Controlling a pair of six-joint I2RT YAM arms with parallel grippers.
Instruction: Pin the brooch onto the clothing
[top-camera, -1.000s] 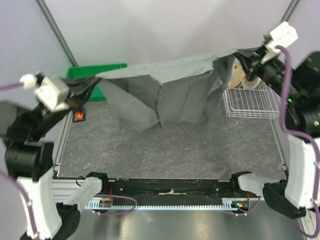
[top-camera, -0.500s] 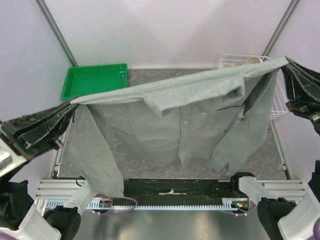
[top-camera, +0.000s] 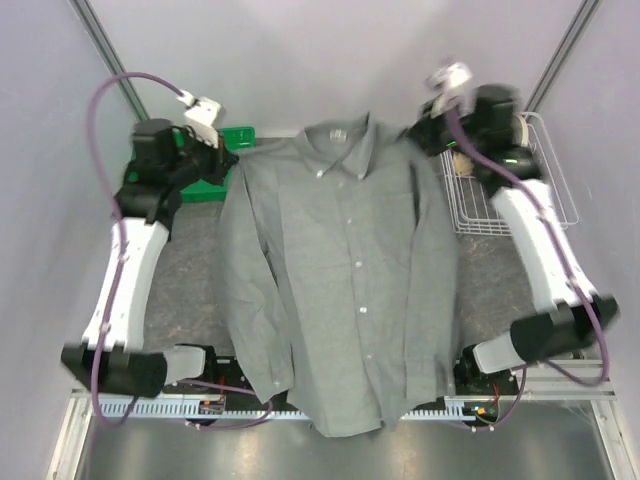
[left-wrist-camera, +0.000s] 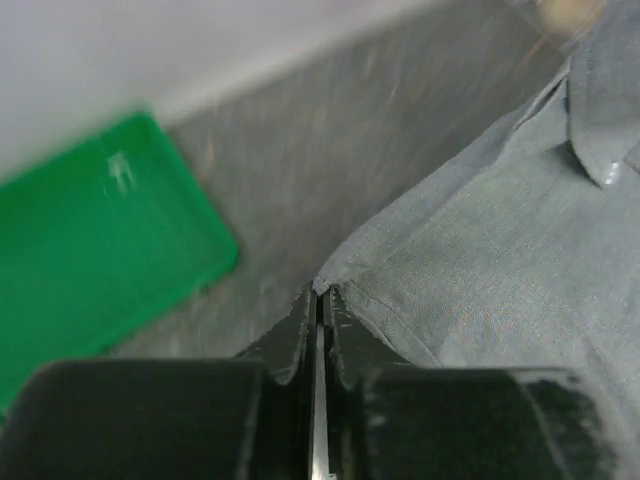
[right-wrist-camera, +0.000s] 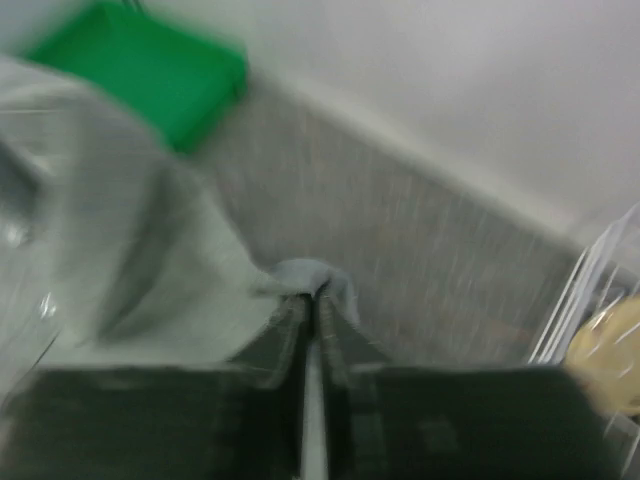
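Top external: both fingers (left-wrist-camera: 290, 345) (right-wrist-camera: 285, 335) pinch shirt (top-camera: 345, 270) shoulders; green tray (left-wrist-camera: 90, 240) left, wire basket (top-camera: 555, 195) right.

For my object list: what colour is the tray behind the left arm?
The tray is bright green, plain; it shows best in the left wrist view.
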